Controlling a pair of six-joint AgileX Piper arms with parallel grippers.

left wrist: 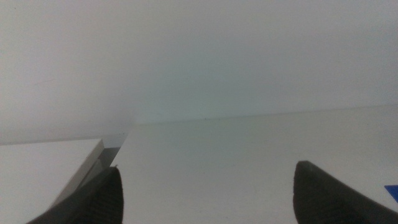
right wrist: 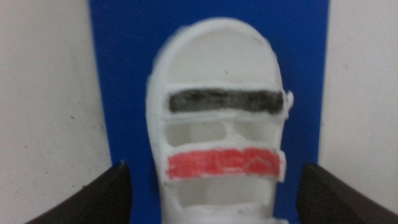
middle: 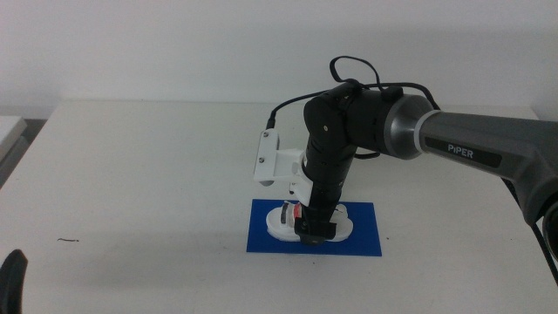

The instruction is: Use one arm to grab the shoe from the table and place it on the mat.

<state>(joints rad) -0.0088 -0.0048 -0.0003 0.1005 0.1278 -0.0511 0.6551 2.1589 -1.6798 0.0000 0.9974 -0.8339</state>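
Note:
The white shoe point(middle: 281, 222) with black and red straps lies flat on the blue mat point(middle: 357, 240) on the white table point(middle: 131, 174). The right arm point(middle: 471, 144) comes in from the right and bends down over it. My right gripper point(middle: 314, 231) is low over the shoe's middle. In the right wrist view the shoe point(right wrist: 217, 74) lies on the mat point(right wrist: 124, 74), and my right gripper point(right wrist: 214, 171) is open, with one jaw on each side of the shoe and a gap to it. My left gripper point(left wrist: 208, 168) is open and empty at the bottom left corner of the middle view point(middle: 13, 279).
A white camera mount point(middle: 272, 161) sticks out from the right wrist. A small dark mark point(middle: 68, 240) lies on the table at the left. Another pale surface point(middle: 9, 131) adjoins the table's left edge.

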